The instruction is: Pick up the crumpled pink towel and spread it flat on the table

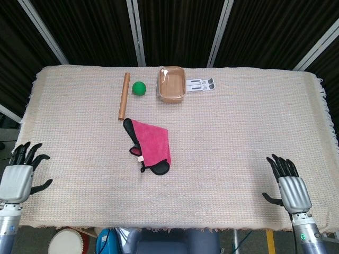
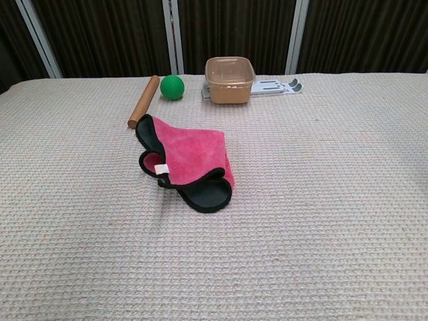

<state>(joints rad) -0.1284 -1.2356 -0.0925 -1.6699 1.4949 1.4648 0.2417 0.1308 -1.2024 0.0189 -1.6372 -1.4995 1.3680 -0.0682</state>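
The pink towel point(image 1: 151, 144) with black trim lies folded and bunched near the middle of the table, and it shows larger in the chest view as the pink towel point(image 2: 187, 160). My left hand point(image 1: 20, 174) hovers at the table's near left edge, fingers spread, holding nothing, far left of the towel. My right hand point(image 1: 288, 185) sits at the near right edge, fingers apart and empty, far right of the towel. Neither hand shows in the chest view.
At the back stand a wooden rod point(image 1: 124, 96), a green ball point(image 1: 139, 88), a tan plastic container point(image 1: 171, 84) and a small grey-white holder point(image 1: 200, 84). A woven beige cloth point(image 1: 238, 132) covers the table.
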